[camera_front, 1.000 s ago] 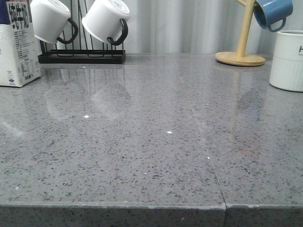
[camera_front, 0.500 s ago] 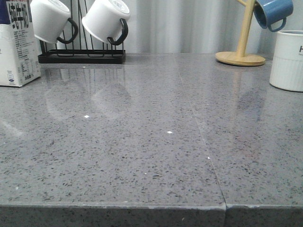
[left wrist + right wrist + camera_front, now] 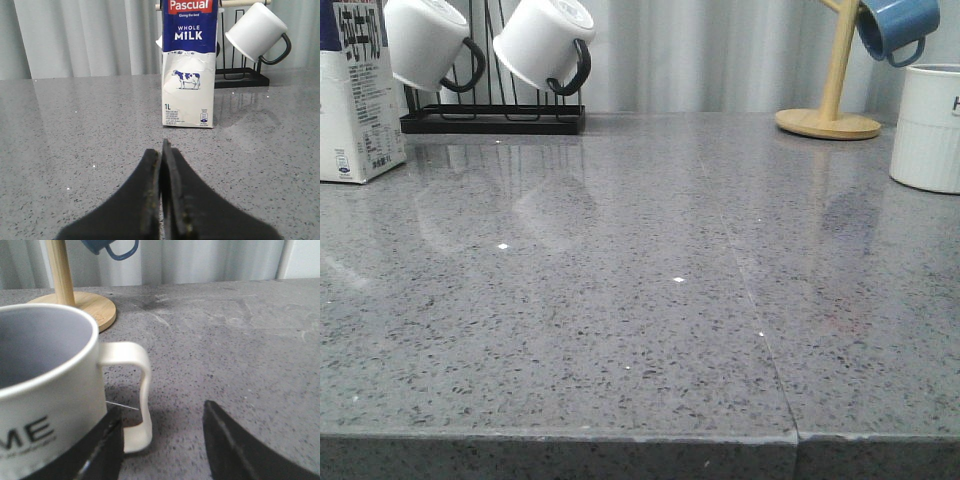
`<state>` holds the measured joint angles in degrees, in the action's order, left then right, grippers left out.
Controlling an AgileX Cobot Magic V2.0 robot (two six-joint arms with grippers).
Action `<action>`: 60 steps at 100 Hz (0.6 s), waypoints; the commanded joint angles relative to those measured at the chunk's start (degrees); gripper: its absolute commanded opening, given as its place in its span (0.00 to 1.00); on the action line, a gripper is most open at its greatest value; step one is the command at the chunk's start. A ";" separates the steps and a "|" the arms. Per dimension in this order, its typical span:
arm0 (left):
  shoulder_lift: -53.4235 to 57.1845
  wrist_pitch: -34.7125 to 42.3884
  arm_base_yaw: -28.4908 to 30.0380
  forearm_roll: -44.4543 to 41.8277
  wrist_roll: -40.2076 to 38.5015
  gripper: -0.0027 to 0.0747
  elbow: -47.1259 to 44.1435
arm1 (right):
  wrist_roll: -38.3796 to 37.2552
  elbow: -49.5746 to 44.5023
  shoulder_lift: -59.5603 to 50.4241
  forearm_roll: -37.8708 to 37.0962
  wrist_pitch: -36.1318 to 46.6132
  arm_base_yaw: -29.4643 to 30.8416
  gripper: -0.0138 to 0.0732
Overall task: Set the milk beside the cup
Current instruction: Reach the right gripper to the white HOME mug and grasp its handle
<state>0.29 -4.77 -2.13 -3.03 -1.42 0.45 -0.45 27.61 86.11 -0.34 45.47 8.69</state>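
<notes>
countertop (image 3: 640, 330) | milk (image 3: 355, 95) far left | cup (image 3: 927, 125) far right | rack (image 3: 492, 118) | stand (image 3: 827, 123)

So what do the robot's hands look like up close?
Both are black. The left hand has two long, flat fingers tapering to narrow tips, with yellowish specks along their inner edges. The right hand shows two thick, dark wedges. No cables or markings show.

Grey speckled stone desk before a pale curtain.

The glossy grey speckled desk (image 3: 650, 300) has a thin seam running front to back and mirrors small light spots. Behind it hangs a pleated whitish-grey curtain (image 3: 710, 55), evenly lit, filling the whole backdrop.
</notes>
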 commanded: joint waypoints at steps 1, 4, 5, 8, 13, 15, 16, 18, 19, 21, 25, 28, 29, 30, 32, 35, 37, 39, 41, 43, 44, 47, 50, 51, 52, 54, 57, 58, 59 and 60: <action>1.74 4.77 0.15 0.08 -0.61 0.01 -3.47 | 0.45 3.72 0.87 -0.88 5.20 0.41 0.60; 1.74 4.77 0.15 0.08 -0.61 0.01 -3.47 | 0.45 4.47 1.85 -0.88 5.20 0.41 0.60; 1.74 4.77 0.15 0.08 -0.61 0.01 -3.47 | 0.45 4.66 2.04 -0.88 5.20 0.41 0.60; 1.74 4.77 0.15 0.08 -0.61 0.01 -3.47 | 0.45 5.63 2.84 -0.88 5.16 0.41 0.60; 1.74 4.77 0.15 0.08 -0.61 0.01 -3.47 | 0.45 6.91 4.38 -0.88 5.15 0.41 0.60; 1.74 4.77 0.15 0.08 -0.61 0.01 -3.47 | 0.45 7.43 4.74 -0.88 5.08 0.41 0.60; 1.74 4.77 0.15 0.08 -0.61 0.01 -3.47 | 0.45 7.58 5.08 -0.88 5.09 0.41 0.60; 1.74 4.77 0.15 0.08 -0.61 0.01 -3.47 | 0.45 8.01 5.52 -0.88 5.09 0.41 0.60; 1.74 4.77 0.15 0.08 -0.61 0.01 -3.47 | 0.45 8.15 5.66 -0.88 5.09 0.41 0.59; 1.74 4.77 0.15 0.08 -0.61 0.01 -3.47 | 0.45 8.52 6.04 -0.88 5.09 0.41 0.58; 1.74 4.77 0.15 0.08 -0.61 0.01 -3.47 | 0.45 9.00 6.52 -0.88 5.09 0.41 0.52; 1.74 4.77 0.15 0.08 -0.61 0.01 -3.47 | 0.45 9.15 6.68 -0.88 5.00 0.41 0.46; 1.74 4.77 0.15 0.08 -0.61 0.01 -3.47 | 0.45 9.20 6.69 -0.88 5.00 0.41 0.42; 1.74 4.77 0.15 0.08 -0.61 0.01 -3.47 | 0.45 9.20 6.69 -0.88 5.00 0.41 0.40; 1.74 4.77 0.15 0.08 -0.61 0.01 -3.47 | 0.45 9.20 6.69 -0.88 5.00 0.41 0.35; 1.74 4.77 0.15 0.08 -0.61 0.01 -3.47 | 0.45 9.20 6.69 -0.88 5.00 0.41 0.27; 1.74 4.77 0.15 0.08 -0.61 0.01 -3.47 | 0.45 9.20 6.69 -0.88 4.95 0.41 0.21; 1.74 4.77 0.15 0.08 -0.61 0.01 -3.47 | 0.45 9.20 6.69 -0.88 4.95 0.41 0.16; 1.74 4.77 0.15 0.08 -0.61 0.01 -3.47 | 0.45 9.20 6.69 -0.88 4.95 0.41 0.11; 1.74 4.77 0.15 0.08 -0.61 0.01 -3.47 | 0.45 9.20 6.69 -0.88 4.95 0.41 0.07; 1.74 4.77 0.15 0.08 -0.61 0.01 -3.47 | 0.45 9.20 6.69 -0.88 4.95 0.41 0.08; 1.74 4.77 0.15 0.08 -0.61 0.01 -3.47 | 0.45 9.20 6.69 -0.88 4.95 0.41 0.09; 1.74 4.77 0.15 0.08 -0.61 0.01 -3.47 | 0.45 9.20 6.69 -0.88 4.95 0.41 0.09; 1.74 4.77 0.15 0.08 -0.61 0.01 -3.47 | 0.45 9.20 6.69 -0.88 4.95 0.41 0.08; 1.74 4.77 0.15 0.08 -0.61 0.01 -3.47 | 0.45 9.20 6.69 -0.88 4.95 0.41 0.08; 1.74 4.77 0.15 0.08 -0.61 0.01 -3.47 | 0.45 9.20 6.69 -0.88 4.95 0.41 0.08; 1.74 4.77 0.15 0.08 -0.61 0.01 -3.47 | 0.45 9.20 6.52 -0.88 4.95 0.41 0.08; 1.74 4.77 0.15 0.08 -0.61 0.01 -3.47 | 0.45 9.20 6.39 -0.88 4.95 0.41 0.08; 1.74 4.77 0.15 0.08 -0.61 0.01 -3.47 | 0.45 9.20 6.31 -0.88 4.95 0.41 0.08; 1.74 4.77 0.15 0.08 -0.61 0.01 -3.47 | 0.45 9.20 6.09 -0.88 4.95 0.41 0.08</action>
<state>0.29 -4.77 -2.13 -3.03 -1.42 0.45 -0.57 35.31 94.50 -0.56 46.19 8.69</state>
